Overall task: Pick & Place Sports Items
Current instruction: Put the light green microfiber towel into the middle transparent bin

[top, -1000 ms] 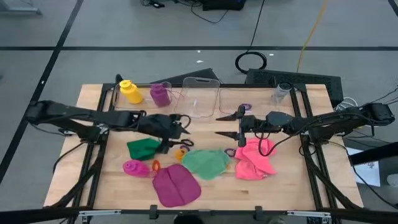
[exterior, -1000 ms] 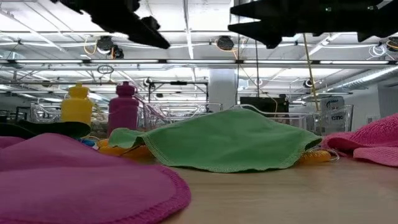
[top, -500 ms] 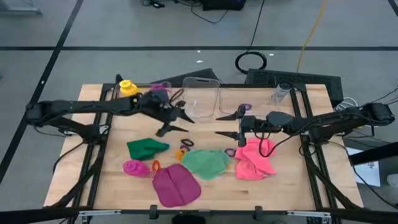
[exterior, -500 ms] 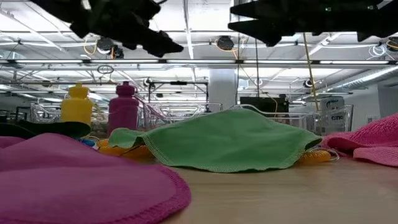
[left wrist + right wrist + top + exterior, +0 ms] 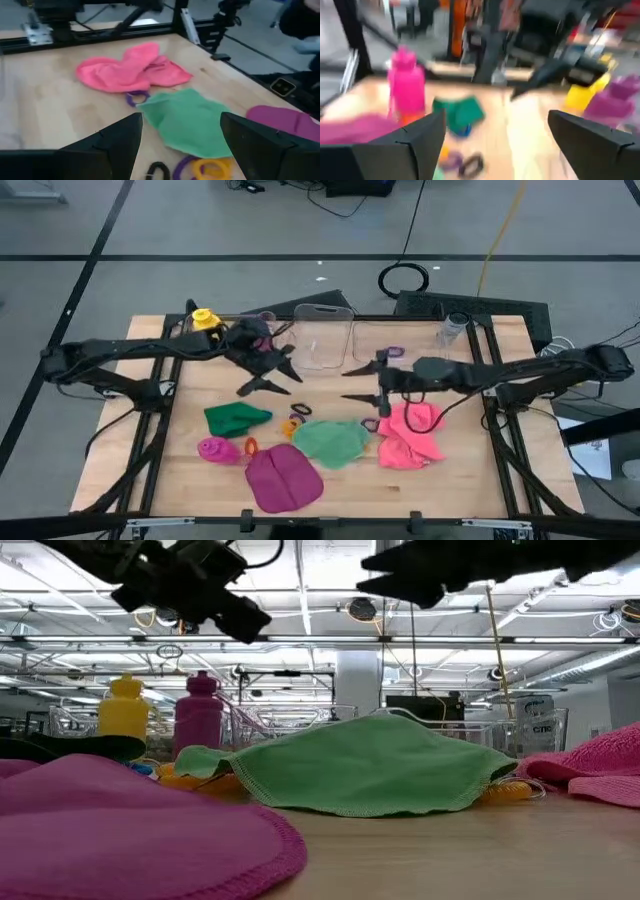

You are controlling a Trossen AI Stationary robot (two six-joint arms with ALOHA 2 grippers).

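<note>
Well, no writing reads clearly; left gripper [image 5: 268, 372] and right gripper [image 5: 358, 383] both hover empty, fingers apart.

You see a grey floor [image 5: 200, 230] around the wooden table [image 5: 470, 470], with dark seams across it. A black cable coil [image 5: 403, 278] and a yellow cable [image 5: 497, 230] lie on the far side. Behind, long ceiling lights [image 5: 300, 570] shine above a white pillar [image 5: 356, 680].

Cloths [image 5: 331, 442], bottles [image 5: 207, 321], rings [image 5: 292, 420] mid-table
</note>
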